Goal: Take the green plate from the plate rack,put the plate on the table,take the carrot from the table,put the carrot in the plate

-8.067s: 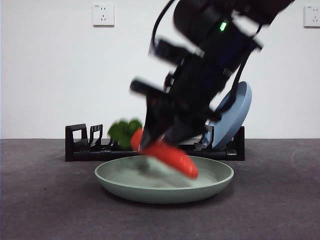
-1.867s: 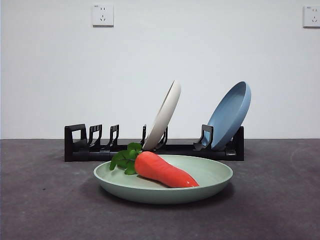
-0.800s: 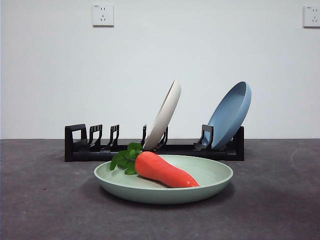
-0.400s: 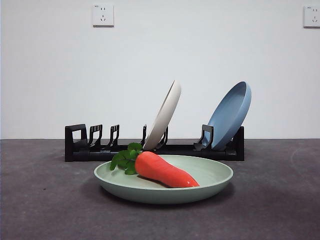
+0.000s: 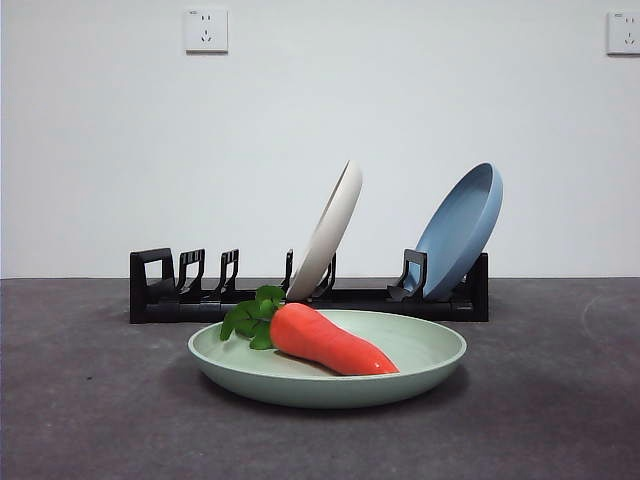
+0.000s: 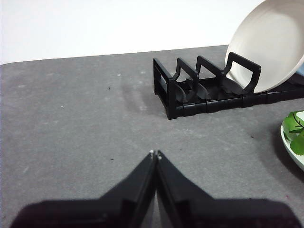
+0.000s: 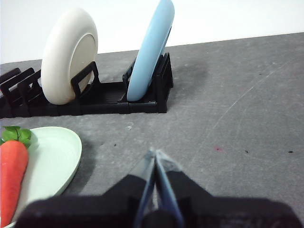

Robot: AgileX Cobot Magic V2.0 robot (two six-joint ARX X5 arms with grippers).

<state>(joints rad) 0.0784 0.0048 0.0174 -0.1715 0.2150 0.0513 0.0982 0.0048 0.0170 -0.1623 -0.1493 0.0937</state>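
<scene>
Nothing's moved this past second: carrot (image 5: 326, 340) still lying in green plate (image 5: 405, 365), left gripper (image 6: 155, 154) and right gripper (image 7: 155, 154) both closed empty, task looks done.

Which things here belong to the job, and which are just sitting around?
Job things: green plate on the table; carrot lying in that plate; plate rack behind it.

Just there: cream-white plate and blue plate leaning in the rack; two wall sockets.
</scene>
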